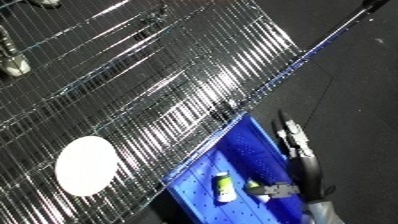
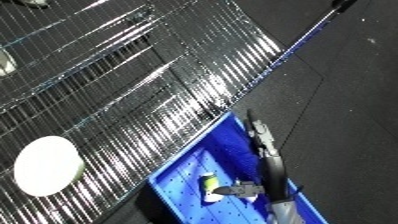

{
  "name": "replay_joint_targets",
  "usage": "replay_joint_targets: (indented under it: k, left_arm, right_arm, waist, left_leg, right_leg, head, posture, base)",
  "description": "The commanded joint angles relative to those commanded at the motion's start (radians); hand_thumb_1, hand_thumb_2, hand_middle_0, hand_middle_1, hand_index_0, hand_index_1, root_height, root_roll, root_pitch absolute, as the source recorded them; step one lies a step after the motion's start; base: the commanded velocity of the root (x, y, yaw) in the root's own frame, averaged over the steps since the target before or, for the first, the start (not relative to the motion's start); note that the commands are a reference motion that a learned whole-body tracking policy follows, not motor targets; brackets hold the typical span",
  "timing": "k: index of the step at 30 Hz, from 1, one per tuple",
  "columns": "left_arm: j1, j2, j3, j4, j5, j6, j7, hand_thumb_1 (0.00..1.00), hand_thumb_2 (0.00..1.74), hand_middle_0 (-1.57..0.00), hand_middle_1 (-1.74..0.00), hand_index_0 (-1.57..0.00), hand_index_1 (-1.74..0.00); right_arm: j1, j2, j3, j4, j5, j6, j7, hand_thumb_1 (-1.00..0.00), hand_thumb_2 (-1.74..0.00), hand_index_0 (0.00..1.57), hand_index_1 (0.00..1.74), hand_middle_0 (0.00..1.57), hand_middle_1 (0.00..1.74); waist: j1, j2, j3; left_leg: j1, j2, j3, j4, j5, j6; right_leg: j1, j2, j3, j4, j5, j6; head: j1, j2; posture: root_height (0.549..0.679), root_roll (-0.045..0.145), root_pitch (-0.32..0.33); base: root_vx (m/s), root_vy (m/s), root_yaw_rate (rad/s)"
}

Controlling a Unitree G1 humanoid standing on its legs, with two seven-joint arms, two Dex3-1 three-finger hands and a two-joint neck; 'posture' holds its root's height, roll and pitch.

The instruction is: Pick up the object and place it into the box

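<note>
The right hand is reaching over the blue bin, its fingers lying straight and relaxed and clasping nothing. The small white and yellow-green object is resting on the bin's floor, at about eight o'clock from the hand and near it. A white round object is sitting on the wire shelf, at nine o'clock from the bin. The left hand is appearing in neither view.

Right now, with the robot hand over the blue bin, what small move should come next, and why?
Probably lift the right robot hand straight up, out of the blue bin. A small white and green object already lies on the bin floor, apart from the fingers.
</note>
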Motion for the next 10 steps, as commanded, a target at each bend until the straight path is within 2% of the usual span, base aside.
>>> replay_joint_targets:
  k: [4, 10]
  left_arm:
    - [-0.015, 0.0, -0.009, 0.004, 0.006, 0.01, -0.005, 1.0, 1.74, -1.57, -1.74, -1.57, -1.74]
    - [-0.047, -0.005, -0.014, 0.024, 0.017, 0.035, -0.014, 1.0, 1.74, -1.57, -1.74, -1.57, -1.74]
  right_arm:
    - [-0.057, -0.024, 0.047, -0.047, -0.036, 0.056, 0.062, 0.0, 0.0, 0.0, 0.0, 0.0, 0.0]
    - [-0.16, -0.038, 0.098, -0.061, -0.02, 0.116, 0.155, 0.0, 0.0, 0.0, 0.0, 0.0, 0.0]
  waist:
    - [0.022, -0.008, 0.0]
    - [0.054, -0.022, 0.0]
  left_leg:
    - [-0.006, -0.004, -0.014, 0.002, 0.006, -0.0032]
    - [-0.017, -0.009, -0.033, 0.021, 0.008, -0.0073]
  right_leg:
    - [0.004, -0.0044, -0.01, 0.0, 0.001, -0.0005]
    - [0.011, -0.0156, -0.028, 0.002, 0.004, -0.0001]
  head:
    - [-0.032, -0.005]
    - [-0.105, -0.024]
  posture:
    - [0.63, 0.1, 0.069]
    - [0.629, 0.096, 0.058]
  base:
    - [-0.01, -0.055, 0.109]
    - [-0.01, -0.057, 0.123]
